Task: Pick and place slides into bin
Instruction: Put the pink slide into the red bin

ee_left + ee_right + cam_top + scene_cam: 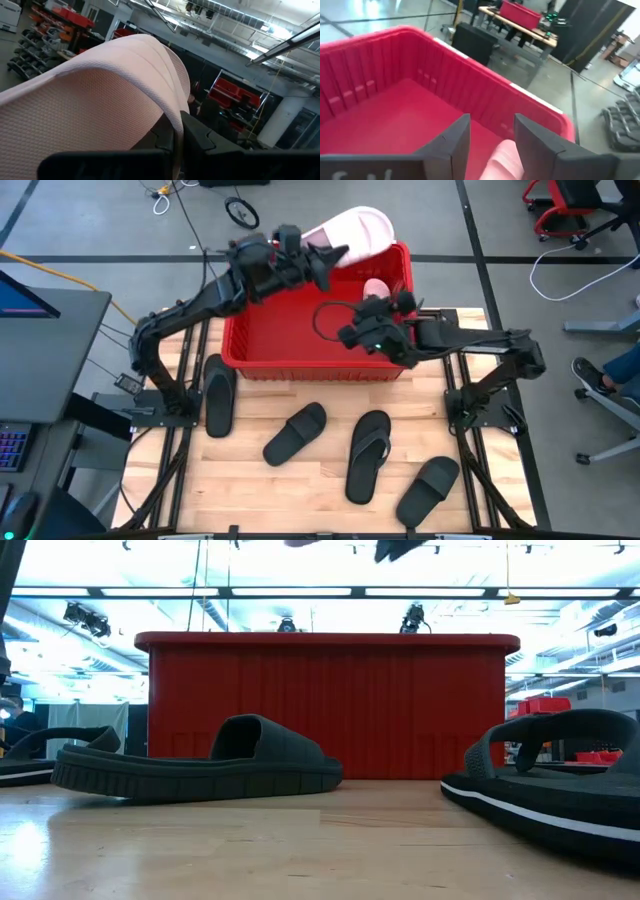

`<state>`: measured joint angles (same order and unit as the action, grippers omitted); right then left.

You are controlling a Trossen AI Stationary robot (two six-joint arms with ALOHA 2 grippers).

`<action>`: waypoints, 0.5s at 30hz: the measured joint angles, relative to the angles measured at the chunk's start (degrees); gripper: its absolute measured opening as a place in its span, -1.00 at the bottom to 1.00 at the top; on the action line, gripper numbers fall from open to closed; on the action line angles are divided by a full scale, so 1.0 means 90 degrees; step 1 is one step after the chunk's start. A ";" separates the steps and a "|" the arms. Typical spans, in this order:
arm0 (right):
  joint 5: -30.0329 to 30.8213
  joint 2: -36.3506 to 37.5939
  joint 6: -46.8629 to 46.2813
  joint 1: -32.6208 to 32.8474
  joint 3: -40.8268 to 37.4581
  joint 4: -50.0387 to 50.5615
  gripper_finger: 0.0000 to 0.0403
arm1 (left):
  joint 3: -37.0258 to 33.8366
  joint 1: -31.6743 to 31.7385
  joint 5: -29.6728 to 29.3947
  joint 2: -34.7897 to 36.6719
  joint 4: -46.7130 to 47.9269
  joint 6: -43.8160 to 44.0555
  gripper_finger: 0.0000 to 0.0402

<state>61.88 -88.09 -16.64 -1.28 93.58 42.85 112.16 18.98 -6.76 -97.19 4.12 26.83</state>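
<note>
The red bin (300,330) is sitting at the far end of the wooden table (300,480), long side running L to R. Its floor is showing mostly bare red; one pale pink slide (376,286) is lying inside near the far-right corner, also showing in the right wrist view (502,160).

The left gripper (325,258) is hanging over the bin's far rim, clamped on a second pale pink slide (355,232), which is sticking out past the far wall w/ its long axis slanting up and right in the high view. The left wrist view is filling w/ its strap (100,95).

The right gripper (365,315) is hovering above the bin's right half, fingers (455,140) spread apart w/ nothing between them.

Four black slides are lying on the table in front of the bin: one (219,392) at left pointing near-far, one (296,432) angled, a thong-strap one (369,455), and one (428,490) at front right, angled.
</note>
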 joint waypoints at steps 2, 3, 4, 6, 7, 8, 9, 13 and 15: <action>-0.0235 -0.0002 0.0600 -0.0185 -0.0474 -0.1210 -0.23 | 0.0000 0.0236 0.0198 0.0000 0.0002 0.0002 -0.92; -0.0427 -0.0003 0.0902 -0.0280 -0.0699 -0.1892 -0.23 | 0.0000 0.0334 0.0274 0.0000 0.0003 0.0000 -0.94; -0.0731 -0.0002 0.1218 -0.0376 -0.0914 -0.2557 -0.23 | 0.0002 0.0434 0.0355 0.0000 0.0014 0.0000 -0.95; -0.1427 0.0001 0.1732 -0.0568 -0.1320 -0.3667 -0.23 | 0.0000 0.0618 0.0549 0.0000 0.0111 -0.0007 -0.95; -0.1722 0.0002 0.1819 -0.0643 -0.1495 -0.4076 -0.23 | 0.0000 0.0705 0.0628 0.0000 0.0188 -0.0023 -0.94; -0.1942 0.0000 0.1801 -0.0705 -0.1640 -0.4362 -0.23 | 0.0000 0.0793 0.0705 0.0000 0.0250 -0.0025 -0.92; -0.2083 0.0000 0.1710 -0.0752 -0.1758 -0.4521 -0.23 | 0.0000 0.0881 0.0808 0.0000 0.0302 -0.0024 -0.90; -0.2238 0.0000 0.1492 -0.0990 -0.2152 -0.5323 -0.23 | 0.0000 0.1196 0.1085 0.0002 0.0386 0.0069 -0.91; -0.2591 0.0000 0.1654 -0.1197 -0.2363 -0.6144 -0.23 | 0.0000 0.1278 0.1138 -0.0012 0.0380 0.0168 -0.95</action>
<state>38.56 -88.09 -1.75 -12.05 72.31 -12.45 112.16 30.48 3.48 -97.30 7.54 28.34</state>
